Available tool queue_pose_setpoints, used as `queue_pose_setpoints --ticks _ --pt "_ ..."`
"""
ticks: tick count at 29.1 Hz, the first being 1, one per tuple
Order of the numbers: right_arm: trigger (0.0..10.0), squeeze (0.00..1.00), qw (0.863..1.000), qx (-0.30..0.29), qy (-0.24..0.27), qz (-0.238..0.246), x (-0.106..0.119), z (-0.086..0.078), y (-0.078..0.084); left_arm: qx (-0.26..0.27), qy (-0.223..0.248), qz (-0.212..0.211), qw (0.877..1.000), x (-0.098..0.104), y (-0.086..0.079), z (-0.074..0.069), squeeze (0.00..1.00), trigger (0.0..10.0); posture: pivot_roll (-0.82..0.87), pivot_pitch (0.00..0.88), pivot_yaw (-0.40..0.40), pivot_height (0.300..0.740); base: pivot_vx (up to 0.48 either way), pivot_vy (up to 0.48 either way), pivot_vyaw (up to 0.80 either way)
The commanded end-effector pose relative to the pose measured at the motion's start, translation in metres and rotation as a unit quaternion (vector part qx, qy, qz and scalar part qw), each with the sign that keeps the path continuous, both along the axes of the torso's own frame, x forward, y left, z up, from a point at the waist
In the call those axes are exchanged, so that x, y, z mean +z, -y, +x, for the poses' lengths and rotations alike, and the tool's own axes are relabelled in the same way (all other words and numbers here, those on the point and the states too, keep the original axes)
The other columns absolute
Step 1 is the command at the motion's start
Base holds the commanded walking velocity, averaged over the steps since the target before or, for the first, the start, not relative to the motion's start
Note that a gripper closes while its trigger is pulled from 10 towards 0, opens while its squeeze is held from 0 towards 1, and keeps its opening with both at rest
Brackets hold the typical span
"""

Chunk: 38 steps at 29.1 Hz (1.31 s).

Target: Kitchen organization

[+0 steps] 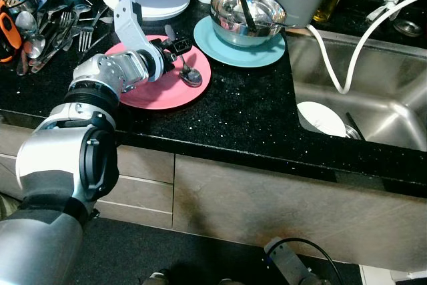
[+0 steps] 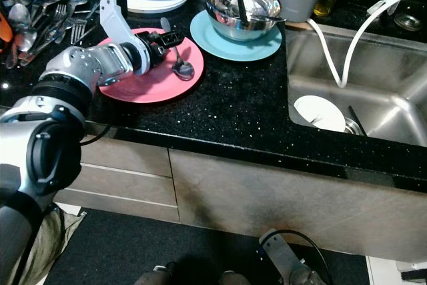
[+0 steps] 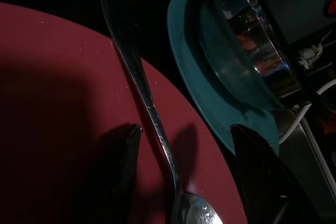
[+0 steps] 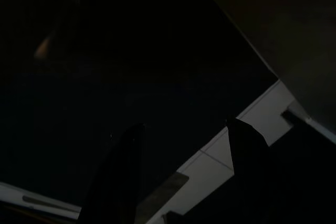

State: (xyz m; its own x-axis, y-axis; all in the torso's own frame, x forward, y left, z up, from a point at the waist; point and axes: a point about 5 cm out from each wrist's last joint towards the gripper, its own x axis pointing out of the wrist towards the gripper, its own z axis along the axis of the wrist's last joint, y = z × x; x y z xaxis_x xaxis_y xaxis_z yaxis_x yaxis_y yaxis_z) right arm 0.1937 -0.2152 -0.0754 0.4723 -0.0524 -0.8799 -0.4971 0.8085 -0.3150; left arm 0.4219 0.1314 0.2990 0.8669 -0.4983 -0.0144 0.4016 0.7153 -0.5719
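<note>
At the far left of the tabletop (image 1: 253,121) lies a heap of cutlery (image 1: 47,28). Just right of it sits the pink plate (image 1: 143,91), with a spoon (image 1: 187,71) lying on it, bowl toward the near rim. The left end effector (image 1: 175,48) hovers low over the plate with its fingers (image 3: 123,156) spread apart, holding nothing; in the left wrist view the spoon's handle runs between the two fingers without touching either. Further right a steel bowl (image 1: 248,17) stands on a teal plate (image 1: 230,51), then the sink (image 1: 373,98) with a white dish (image 1: 321,119) in it. The right end effector (image 4: 184,166) hangs idle below, fingers apart.

The likely trouble: the thin, slick handle rests across the plate's far rim, so closing fingers may skate over it or scrape the plate and push it toward the teal plate. A grip too near the handle's end would let the heavy bowl end swing and drop.
</note>
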Motion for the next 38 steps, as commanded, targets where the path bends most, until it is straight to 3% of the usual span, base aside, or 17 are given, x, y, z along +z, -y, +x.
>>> queue_pose_setpoints --ticks 1,13,14,15,16,25,38 --pt "10.0 0.0 1.0 -0.006 -0.016 -0.007 -0.004 -0.011 0.006 -0.008 -0.009 0.005 1.0 -0.003 0.004 0.0 0.0 10.0 -0.09 0.261 -0.079 0.74 0.0 0.0 0.0" --pt "10.0 0.0 1.0 0.008 -0.025 -0.014 -0.009 -0.024 0.012 -0.011 -0.011 -0.001 1.0 0.003 -0.001 -0.001 0.0 10.0 -0.11 0.328 -0.102 0.74 0.0 0.0 0.0" --pt "10.0 0.0 1.0 0.008 -0.023 -0.014 -0.009 -0.025 0.012 -0.017 -0.015 -0.001 1.0 0.001 0.001 -0.001 0.0 9.4 -0.12 0.329 -0.102 0.74 0.0 0.0 0.0" --pt "10.0 0.0 1.0 0.008 -0.023 -0.015 -0.009 -0.025 0.012 -0.021 -0.017 -0.001 1.0 0.001 0.002 -0.002 0.0 9.4 -0.12 0.331 -0.101 0.74 0.0 0.0 0.0" --pt "10.0 0.0 1.0 0.009 -0.022 -0.015 -0.009 -0.025 0.012 -0.029 -0.019 -0.003 0.999 0.0 0.003 -0.002 0.0 0.0 -0.12 0.332 -0.101 0.74 0.0 0.0 0.0" --pt "10.0 0.0 1.0 0.006 -0.018 -0.015 -0.009 -0.025 0.013 -0.067 -0.034 0.012 0.997 -0.009 0.013 -0.005 0.0 0.0 -0.13 0.334 -0.098 0.74 0.0 0.0 0.0" --pt "10.0 0.0 1.0 0.002 -0.012 -0.016 -0.007 -0.022 0.013 -0.071 -0.048 0.016 0.996 -0.019 0.012 -0.006 0.0 0.0 -0.13 0.326 -0.096 0.74 0.0 0.0 0.0"
